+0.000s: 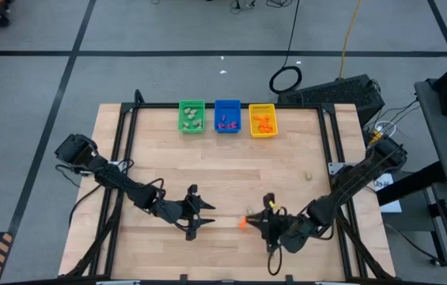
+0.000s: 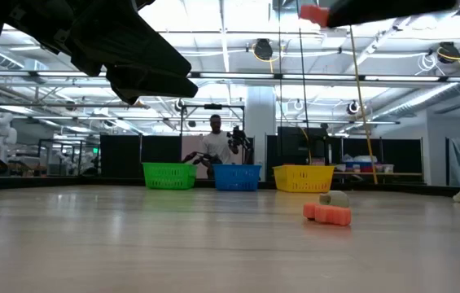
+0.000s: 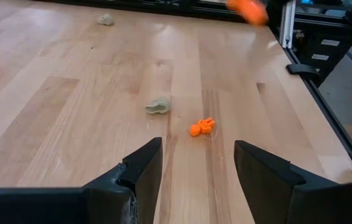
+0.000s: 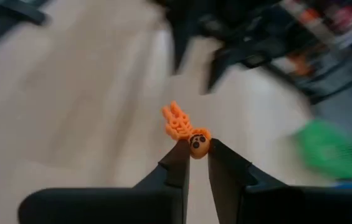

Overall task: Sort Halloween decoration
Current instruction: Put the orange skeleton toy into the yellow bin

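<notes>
My right gripper (image 4: 198, 151) is shut on a small orange skeleton trinket (image 4: 182, 127) and holds it well above the table near the front middle (image 1: 244, 222). Another orange trinket (image 3: 201, 127) and a pale one (image 3: 157, 106) lie on the wood below it, in front of my left gripper (image 3: 197, 165). That gripper hovers open near the front, left of the middle (image 1: 201, 218), with nothing between its fingers. One more pale trinket lies farther off, toward the right. My right gripper pinches the skeleton's round head (image 4: 197, 144) between its two fingertips. The ribbed body (image 4: 176, 123) sticks out beyond the fingers. The trinket is lifted clear of the table, high in the low view (image 2: 314, 14).
A green bin (image 1: 191, 116), a blue bin (image 1: 227, 115) and a yellow bin (image 1: 262, 120) stand side by side at the table's far edge, each with trinkets inside. Bare wood lies between them and the grippers. A person stands beyond the table (image 2: 216, 138).
</notes>
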Robot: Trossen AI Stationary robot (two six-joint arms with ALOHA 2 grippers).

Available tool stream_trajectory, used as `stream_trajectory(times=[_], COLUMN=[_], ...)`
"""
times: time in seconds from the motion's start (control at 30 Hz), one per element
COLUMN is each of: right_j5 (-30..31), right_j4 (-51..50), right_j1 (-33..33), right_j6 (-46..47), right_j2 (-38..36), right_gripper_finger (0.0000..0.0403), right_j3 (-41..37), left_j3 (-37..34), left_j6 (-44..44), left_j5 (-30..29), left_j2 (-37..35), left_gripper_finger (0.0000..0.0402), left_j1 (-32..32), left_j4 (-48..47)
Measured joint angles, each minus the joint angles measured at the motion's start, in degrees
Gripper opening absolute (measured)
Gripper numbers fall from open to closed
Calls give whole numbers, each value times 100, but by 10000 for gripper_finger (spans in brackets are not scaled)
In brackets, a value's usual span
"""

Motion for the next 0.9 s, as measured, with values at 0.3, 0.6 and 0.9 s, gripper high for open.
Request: stream_trajectory(times=[0.3,0.6,0.9], right_j5=[1037,1056,1052], right_j4=[-85,-84,-37], right_j1=[-15,-24,-24], right_j6=[-2537,-4910,-5003], right_j2=[-618,-671,-671], right_gripper_finger=[34,34,34], right_j3=[33,33,33], left_j3=[0,0,0], left_j6=[0,0,0], left_j5=[1,1,1], left_j2=[0,0,0], left_gripper_finger=[199,199,199], left_j1=[0,0,0], left_j4=[1,4,6])
